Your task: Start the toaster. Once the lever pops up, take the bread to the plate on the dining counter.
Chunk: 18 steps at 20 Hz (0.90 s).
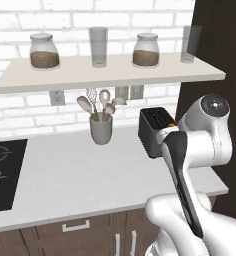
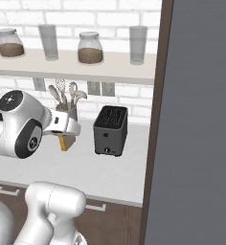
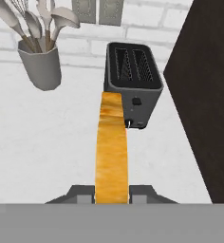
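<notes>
From the left base view, the toaster [image 1: 155, 131] stands on the pale desk [image 1: 80, 175] toward its right end, beside the dark wall panel [image 1: 215, 75]. The white arm hides its right side. A grey utensil cup [image 1: 101, 129] sits to its left, near the brick wall, and a black cooktop [image 1: 5, 172] lies at the far left. Above, a shelf [image 1: 110, 72] carries two jars and two glasses.

From the right base view, the toaster [image 2: 110, 130] stands free on the desk [image 2: 86, 167], its two slots bare. The end effector [image 2: 63, 136] hangs left of it, in front of the utensil cup [image 2: 69, 112], with the bread [image 2: 62, 142] poking downward out of it as a yellowish strip above the desk.

In the hand view, the end effector [image 3: 112, 195] is clenched on the bread [image 3: 111, 152], which runs up between the two dark fingertips [image 3: 80, 194]. Beyond the slice's far end are the toaster [image 3: 133, 80] and the utensil cup [image 3: 40, 69].
</notes>
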Tool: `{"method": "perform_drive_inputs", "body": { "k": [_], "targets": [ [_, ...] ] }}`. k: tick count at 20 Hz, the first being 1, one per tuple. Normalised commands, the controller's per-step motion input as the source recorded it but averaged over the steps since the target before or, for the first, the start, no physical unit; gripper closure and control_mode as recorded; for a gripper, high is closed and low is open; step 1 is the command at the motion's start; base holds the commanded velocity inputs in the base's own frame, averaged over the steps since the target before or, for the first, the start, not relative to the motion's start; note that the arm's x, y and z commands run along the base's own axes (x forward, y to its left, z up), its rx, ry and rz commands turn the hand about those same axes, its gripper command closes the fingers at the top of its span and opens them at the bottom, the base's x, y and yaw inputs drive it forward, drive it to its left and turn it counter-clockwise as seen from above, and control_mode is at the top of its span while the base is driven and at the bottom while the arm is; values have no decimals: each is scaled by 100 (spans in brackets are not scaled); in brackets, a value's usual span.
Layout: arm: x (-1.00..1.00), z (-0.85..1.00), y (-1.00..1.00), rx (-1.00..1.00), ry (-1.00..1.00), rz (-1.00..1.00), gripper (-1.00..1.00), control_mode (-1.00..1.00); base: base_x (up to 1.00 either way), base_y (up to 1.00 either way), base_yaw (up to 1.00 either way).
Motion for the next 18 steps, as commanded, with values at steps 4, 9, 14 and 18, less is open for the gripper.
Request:
{"method": "perform_drive_inputs", "body": {
  "k": [4,9,14,18],
  "targets": [
    [-56,11,0,6,6,0,100,-100,0,0,0],
    [-20,0,-3,8,1,0,100,-100,0,0,0],
    [-3,0,-6,5,0,0,100,-100,0,0,0],
    [-6,0,0,1,0,0,100,-100,0,0,0]
  ]
}}
